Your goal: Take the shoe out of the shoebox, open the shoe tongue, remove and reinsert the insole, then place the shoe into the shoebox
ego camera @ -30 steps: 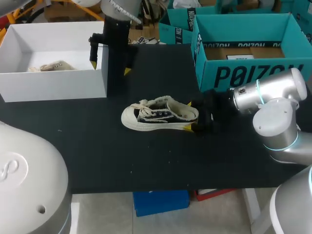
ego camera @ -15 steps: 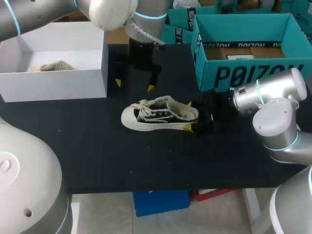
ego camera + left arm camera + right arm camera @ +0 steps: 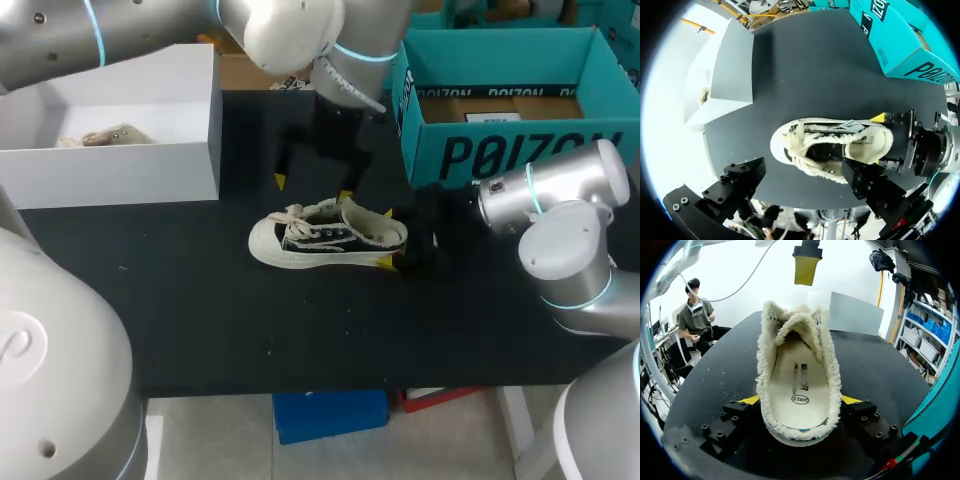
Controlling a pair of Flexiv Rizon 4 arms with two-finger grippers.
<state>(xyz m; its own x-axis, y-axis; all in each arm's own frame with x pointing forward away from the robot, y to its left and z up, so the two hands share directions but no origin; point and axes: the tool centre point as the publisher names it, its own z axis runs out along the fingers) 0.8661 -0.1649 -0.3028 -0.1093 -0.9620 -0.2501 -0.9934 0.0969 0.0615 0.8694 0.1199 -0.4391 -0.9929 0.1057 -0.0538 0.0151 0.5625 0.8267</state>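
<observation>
1. While the shoe (image 3: 328,236) lies on its sole in the middle of the black table (image 3: 200,300), toe towards 9 o'clock, the head view shows the right gripper (image 3: 387,238) at its 3 o'clock end, clenched on the heel from two sides. The left gripper (image 3: 312,188) hangs at 12 o'clock of the shoe, fingers released and holding nothing. The white shoebox (image 3: 110,175) stands at 10 o'clock, well apart, and a teal box (image 3: 500,150) stands at 2 o'clock.
2. From the left wrist view, the shoe is under the spread fingers, and they do not touch it.
3. From the right wrist view, both yellow tips press the heel. The insole (image 3: 800,385) lies flat inside, and the tongue (image 3: 795,322) arches over it.
4. I judge the step in hand is opening the tongue. The next move asks the left gripper to come down, pinch the tongue only, and pull it up while the right one holds the heel.
</observation>
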